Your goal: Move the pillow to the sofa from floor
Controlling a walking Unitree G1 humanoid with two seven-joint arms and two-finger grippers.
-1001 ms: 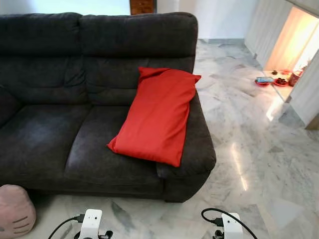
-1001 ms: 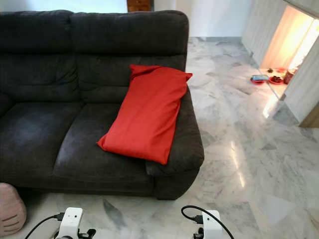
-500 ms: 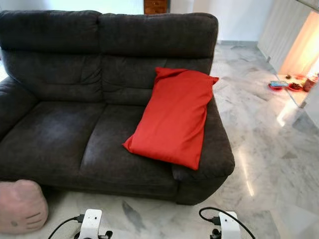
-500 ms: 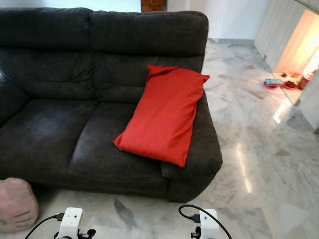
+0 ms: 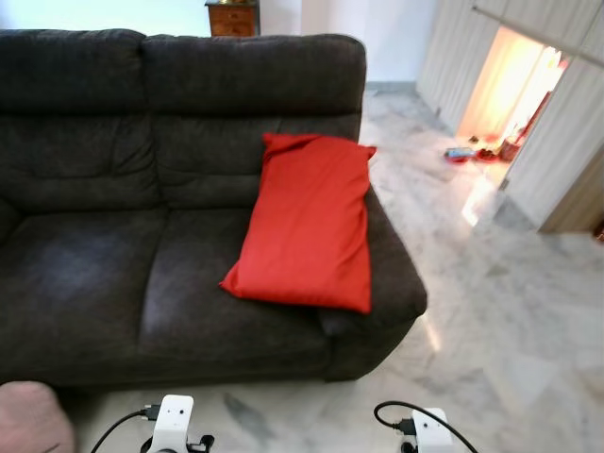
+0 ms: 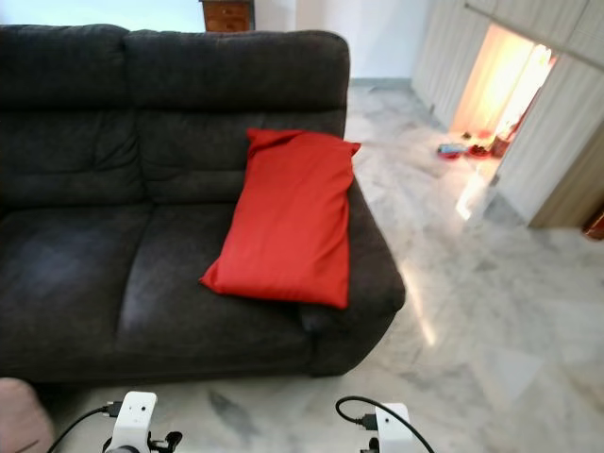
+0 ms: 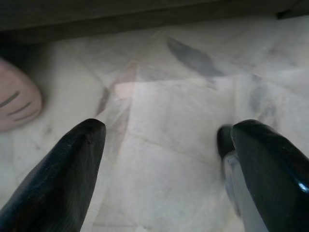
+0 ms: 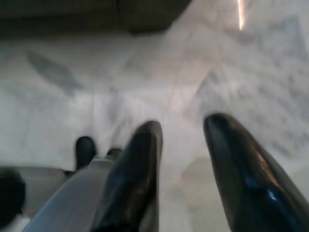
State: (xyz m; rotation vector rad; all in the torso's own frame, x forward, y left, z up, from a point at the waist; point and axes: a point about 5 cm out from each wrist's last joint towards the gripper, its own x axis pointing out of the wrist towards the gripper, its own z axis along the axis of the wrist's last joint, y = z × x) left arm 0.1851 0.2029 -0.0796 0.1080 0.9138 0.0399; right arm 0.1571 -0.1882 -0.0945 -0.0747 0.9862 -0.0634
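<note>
A red pillow lies on the right seat of the dark grey sofa, leaning against the backrest and the right armrest. A pink cushion with a cat face sits on the marble floor at the sofa's front left corner; its edge also appears in the left wrist view. My left gripper hangs low over the floor, open, with nothing between its fingers. My right gripper is also open and empty above the floor near the sofa's right corner. Both wrists peek in at the bottom of the eye views.
Marble floor stretches out to the right of the sofa. A lit doorway with small dishes on the floor is at the far right, beside pale cupboard panels. A wooden cabinet stands behind the sofa.
The camera has swung, so the whole scene shifted and the pink cushion slid toward the bottom left corner. The red pillow keeps its place on the sofa. Both grippers stay low.
</note>
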